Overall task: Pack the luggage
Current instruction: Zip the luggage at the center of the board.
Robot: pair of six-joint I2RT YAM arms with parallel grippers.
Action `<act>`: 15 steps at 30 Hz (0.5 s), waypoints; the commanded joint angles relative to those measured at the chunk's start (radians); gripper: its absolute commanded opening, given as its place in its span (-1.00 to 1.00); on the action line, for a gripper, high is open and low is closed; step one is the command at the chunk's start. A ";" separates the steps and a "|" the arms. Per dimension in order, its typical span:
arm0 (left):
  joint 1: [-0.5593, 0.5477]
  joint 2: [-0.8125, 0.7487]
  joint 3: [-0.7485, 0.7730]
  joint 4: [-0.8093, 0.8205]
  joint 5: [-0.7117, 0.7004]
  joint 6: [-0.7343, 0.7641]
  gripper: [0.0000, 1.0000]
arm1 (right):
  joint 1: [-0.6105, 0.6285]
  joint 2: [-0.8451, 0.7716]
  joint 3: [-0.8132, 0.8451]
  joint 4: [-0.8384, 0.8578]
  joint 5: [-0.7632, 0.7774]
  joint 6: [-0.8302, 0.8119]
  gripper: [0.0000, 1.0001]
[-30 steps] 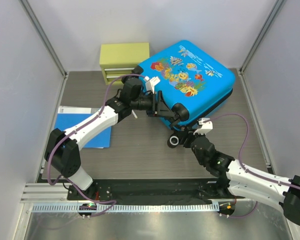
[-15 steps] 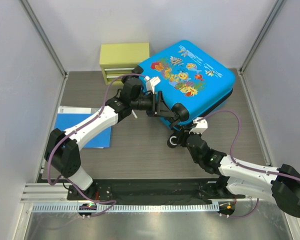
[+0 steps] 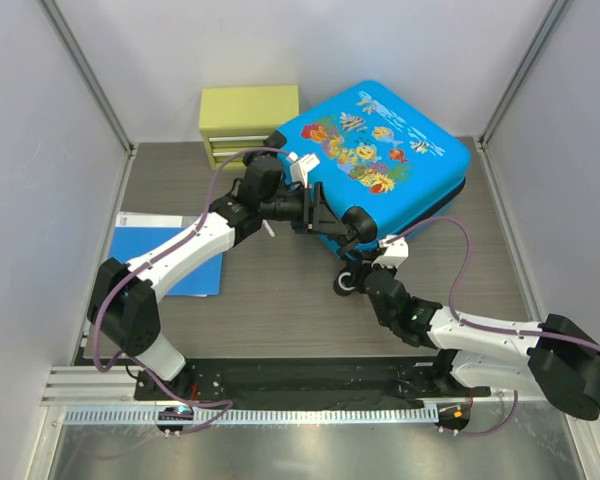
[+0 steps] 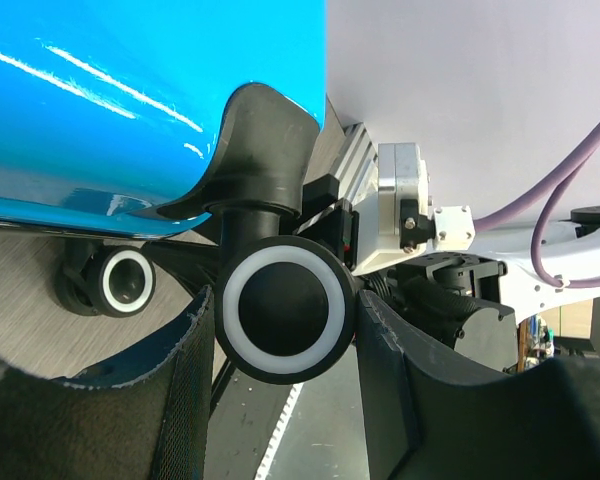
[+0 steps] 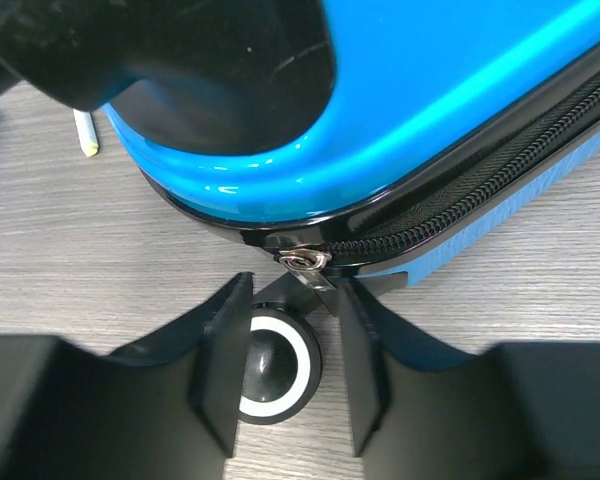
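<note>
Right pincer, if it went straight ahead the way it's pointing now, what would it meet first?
Most likely the luggage's lower wheel, which sits between the right pincer's fingers. Just beyond it come the zipper pull and the blue shell's edge. Depth is hard to judge from the wrist view.

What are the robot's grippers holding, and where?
The left gripper clamps a black white-ringed wheel of the bright-blue hard-shell suitcase. The right gripper only straddles another wheel, holding nothing.
</note>
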 commanded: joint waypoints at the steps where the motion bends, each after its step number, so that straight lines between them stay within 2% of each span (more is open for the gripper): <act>1: 0.091 -0.070 0.018 0.142 -0.153 0.070 -0.99 | 0.028 0.014 0.048 0.116 0.114 0.028 -0.24; 3: 0.091 -0.072 0.017 0.141 -0.152 0.068 -1.00 | 0.035 0.020 0.050 0.124 0.151 0.036 -0.37; 4: 0.091 -0.072 0.015 0.144 -0.152 0.068 -1.00 | 0.041 0.022 0.050 0.125 0.160 0.040 -0.49; 10: 0.089 -0.078 0.007 0.167 -0.153 0.073 -1.00 | 0.058 0.041 0.053 0.125 0.215 0.068 -0.88; 12: 0.091 -0.080 0.006 0.167 -0.156 0.076 -0.99 | 0.063 0.043 0.055 0.124 0.221 0.069 -0.97; 15: 0.091 -0.081 0.003 0.165 -0.159 0.079 -0.99 | 0.078 0.035 0.059 0.101 0.241 0.068 -0.98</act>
